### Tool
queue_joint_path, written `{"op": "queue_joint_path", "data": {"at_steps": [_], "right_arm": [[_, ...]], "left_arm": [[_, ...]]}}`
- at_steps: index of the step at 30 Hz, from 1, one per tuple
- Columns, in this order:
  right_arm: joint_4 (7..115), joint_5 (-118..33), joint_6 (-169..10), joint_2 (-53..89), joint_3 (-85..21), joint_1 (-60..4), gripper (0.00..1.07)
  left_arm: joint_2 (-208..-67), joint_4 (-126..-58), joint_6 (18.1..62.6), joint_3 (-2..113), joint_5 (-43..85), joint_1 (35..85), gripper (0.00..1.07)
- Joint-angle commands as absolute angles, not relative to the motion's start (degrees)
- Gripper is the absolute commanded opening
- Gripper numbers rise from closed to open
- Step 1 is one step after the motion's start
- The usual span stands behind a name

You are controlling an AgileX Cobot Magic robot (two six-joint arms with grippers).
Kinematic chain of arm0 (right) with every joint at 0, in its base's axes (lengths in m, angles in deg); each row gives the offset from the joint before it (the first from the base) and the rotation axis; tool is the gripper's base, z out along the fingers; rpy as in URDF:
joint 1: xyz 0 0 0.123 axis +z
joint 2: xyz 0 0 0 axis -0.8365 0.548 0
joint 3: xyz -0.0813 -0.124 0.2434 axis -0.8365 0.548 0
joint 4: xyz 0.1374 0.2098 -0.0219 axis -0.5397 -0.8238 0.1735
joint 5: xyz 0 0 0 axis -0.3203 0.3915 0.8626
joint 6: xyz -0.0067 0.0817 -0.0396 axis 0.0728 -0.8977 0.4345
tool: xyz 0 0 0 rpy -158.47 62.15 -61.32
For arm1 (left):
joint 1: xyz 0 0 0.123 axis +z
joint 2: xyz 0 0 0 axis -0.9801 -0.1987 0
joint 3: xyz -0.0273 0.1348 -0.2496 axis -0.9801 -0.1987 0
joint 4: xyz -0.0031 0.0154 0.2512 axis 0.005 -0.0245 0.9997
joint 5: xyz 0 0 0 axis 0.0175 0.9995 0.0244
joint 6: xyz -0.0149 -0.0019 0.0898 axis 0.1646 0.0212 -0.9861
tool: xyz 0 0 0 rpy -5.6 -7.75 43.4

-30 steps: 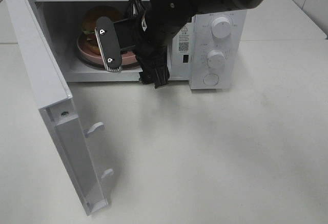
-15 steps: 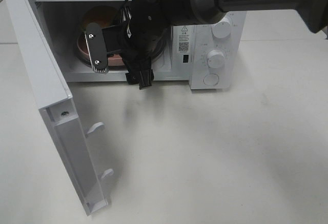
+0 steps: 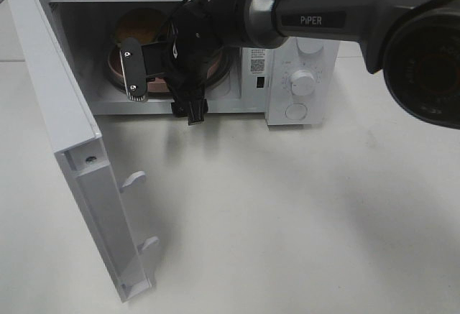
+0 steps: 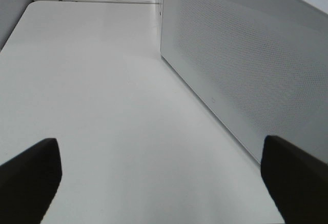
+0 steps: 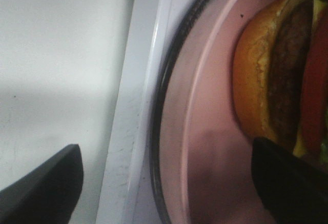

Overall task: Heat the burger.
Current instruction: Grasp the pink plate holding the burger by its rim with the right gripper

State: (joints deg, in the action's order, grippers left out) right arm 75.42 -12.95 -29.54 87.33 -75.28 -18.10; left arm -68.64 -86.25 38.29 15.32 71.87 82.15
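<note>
The burger (image 3: 140, 25) stands on a round pink plate (image 3: 113, 65) inside the open microwave (image 3: 291, 12). The right wrist view shows its bun, patty and tomato (image 5: 277, 80) on the plate (image 5: 205, 131). My right gripper (image 3: 136, 73) reaches across to the microwave opening, in front of the plate. Its fingers are wide apart (image 5: 166, 183), one over the plate next to the burger, the other outside the cavity's edge, holding nothing. My left gripper (image 4: 164, 178) is open and empty above the bare table beside the microwave's side wall (image 4: 246, 70); it is out of the exterior view.
The microwave door (image 3: 65, 113) swings out to the left toward the table's front. Two knobs and a button (image 3: 303, 80) sit on the control panel at the right. The white table (image 3: 287, 213) spreads in front.
My right arm has swung left across the microwave opening, and the gripper now sits in front of the plate's left part. The burger and plate stay in place.
</note>
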Motion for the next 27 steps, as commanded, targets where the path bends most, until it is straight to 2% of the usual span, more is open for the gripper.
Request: {"op": "queue_joint_path", "data": {"at_steps": [1, 12, 15, 16, 17, 18, 19, 20, 22, 23, 24, 25, 26, 27], "right_arm": [[74.7, -12.5, -30.1, 88.4, -76.7, -18.7, 0.85], [73.2, -13.2, -29.7, 91.2, -79.7, -20.5, 0.83], [72.0, -13.2, -29.7, 91.6, -79.8, -20.7, 0.79], [71.7, -13.0, -29.7, 91.6, -79.9, -20.7, 0.74], [71.7, -13.0, -29.7, 91.6, -79.9, -20.7, 0.74], [70.8, -13.1, -29.7, 91.6, -79.9, -20.7, 0.64], [70.5, -13.2, -29.7, 91.6, -79.9, -20.6, 0.59], [70.5, -13.2, -29.7, 91.6, -79.9, -20.6, 0.59], [67.6, -13.2, -29.7, 91.6, -79.9, -20.4, 0.3], [67.6, -13.2, -29.7, 91.6, -79.9, -20.4, 0.3], [66.2, -13.2, -29.7, 91.6, -79.9, -20.4, 0.21], [66.2, -13.2, -29.7, 91.6, -79.9, -20.4, 0.21], [63.6, -13.2, -29.7, 91.5, -79.9, -20.4, 0.08], [60.7, -13.2, -29.7, 91.2, -79.9, -20.4, 0.0]], "left_arm": [[-67.7, -86.3, 38.7, 15.2, 71.4, 81.9, 0.98], [-67.7, -86.3, 38.7, 15.2, 71.4, 81.9, 0.98], [-67.7, -86.3, 38.7, 15.2, 71.4, 81.9, 0.98], [-67.7, -86.3, 38.7, 15.2, 71.4, 81.9, 0.98], [-67.7, -86.3, 38.7, 15.2, 71.4, 81.9, 0.98], [-67.7, -86.3, 38.7, 15.2, 71.4, 81.9, 0.98], [-67.7, -86.3, 38.7, 15.2, 71.4, 81.9, 0.98], [-67.7, -86.3, 38.7, 15.2, 71.4, 81.9, 0.98], [-67.7, -86.3, 38.7, 15.2, 71.4, 81.9, 0.98], [-67.7, -86.3, 38.7, 15.2, 71.4, 81.9, 0.98], [-67.7, -86.3, 38.7, 15.2, 71.4, 81.9, 0.98], [-67.7, -86.3, 38.7, 15.2, 71.4, 81.9, 0.98], [-67.7, -86.3, 38.7, 15.2, 71.4, 81.9, 0.98], [-67.7, -86.3, 38.7, 15.2, 71.4, 81.9, 0.98]]}}
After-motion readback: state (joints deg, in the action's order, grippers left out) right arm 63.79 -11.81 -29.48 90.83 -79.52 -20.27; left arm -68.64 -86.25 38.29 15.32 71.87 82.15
